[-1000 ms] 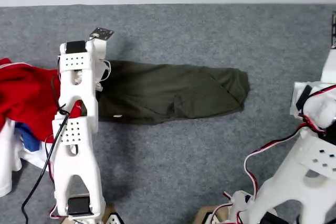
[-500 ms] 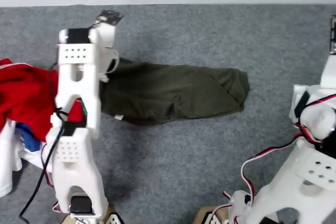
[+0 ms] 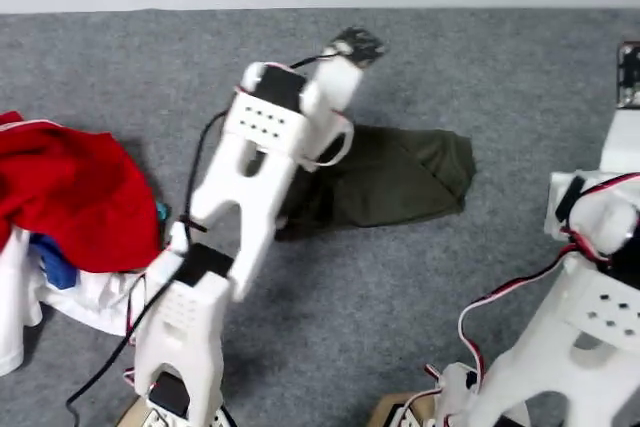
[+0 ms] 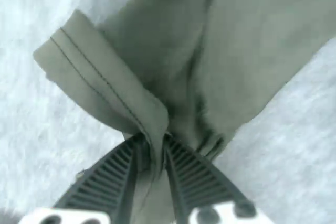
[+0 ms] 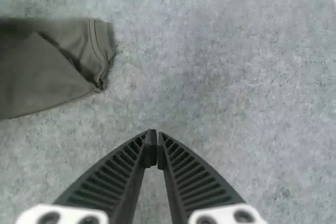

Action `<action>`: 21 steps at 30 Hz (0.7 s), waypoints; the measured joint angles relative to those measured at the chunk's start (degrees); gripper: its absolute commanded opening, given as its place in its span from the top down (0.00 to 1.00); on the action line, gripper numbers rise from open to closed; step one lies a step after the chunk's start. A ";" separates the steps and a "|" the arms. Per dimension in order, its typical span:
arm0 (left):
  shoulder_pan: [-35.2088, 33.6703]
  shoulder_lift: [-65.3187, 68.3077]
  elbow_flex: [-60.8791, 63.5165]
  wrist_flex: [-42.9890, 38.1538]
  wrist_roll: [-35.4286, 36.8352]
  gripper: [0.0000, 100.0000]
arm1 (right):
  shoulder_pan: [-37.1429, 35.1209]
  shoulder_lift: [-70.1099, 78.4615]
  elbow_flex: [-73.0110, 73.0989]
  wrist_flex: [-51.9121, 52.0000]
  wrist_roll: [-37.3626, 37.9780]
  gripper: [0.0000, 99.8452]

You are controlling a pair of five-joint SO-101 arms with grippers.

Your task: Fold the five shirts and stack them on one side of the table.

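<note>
- Left arm [image 3: 265,162] has swung right, carrying the olive shirt [image 3: 400,177] end across mid-table.
- Left gripper [image 4: 153,142] is clenched on the hem [image 4: 105,77] (right gripper [image 5: 152,150] is pinched empty nearby).
- Lay edges flush, then release.

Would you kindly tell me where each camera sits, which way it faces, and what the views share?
High view: fixed above, looking down on the table, the olive shirt, the shirt pile; the left arm and right arm show.
Left wrist view: on the left arm's wrist, looking along the left gripper, shut on a fold of the olive shirt.
Right wrist view: on the right arm's wrist, looking down past the right gripper, shut and empty, above the table.
Shared: all three show the olive shirt.
</note>
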 measured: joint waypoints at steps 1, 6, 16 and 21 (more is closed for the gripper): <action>1.14 0.88 -1.93 -0.18 0.70 1.00 | 0.00 -0.97 1.05 0.00 0.00 0.99; 5.98 8.62 -13.54 -0.35 2.90 1.00 | 0.00 -6.07 7.65 0.00 0.70 0.99; 12.66 24.35 -31.56 -1.49 4.57 0.99 | 0.00 -16.44 19.69 0.00 5.54 0.99; 15.12 28.22 -32.79 -3.52 4.84 0.83 | 0.00 -18.81 22.68 0.00 5.71 0.99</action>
